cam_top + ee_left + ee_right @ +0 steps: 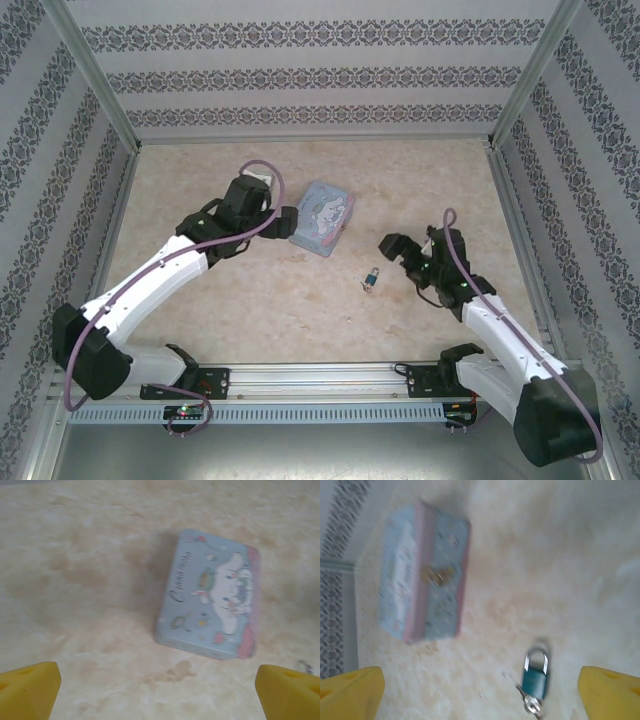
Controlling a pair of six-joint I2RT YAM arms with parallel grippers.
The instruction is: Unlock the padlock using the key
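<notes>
Jaws gape empty on left gripper (159, 692) and right gripper (480, 692). Tiny blue metal padlock (536, 676) lies flat, loop pointing toward right gripper, thin grey key (532, 705) at its far end

2 arms. Left arm (150, 275): stretched forward and rightward, left tool (288, 222) with yellow fingers (27, 692) wide apart. Right arm (500, 325): angled forward and leftward, right tool (392, 245) likewise wide apart.
</notes>
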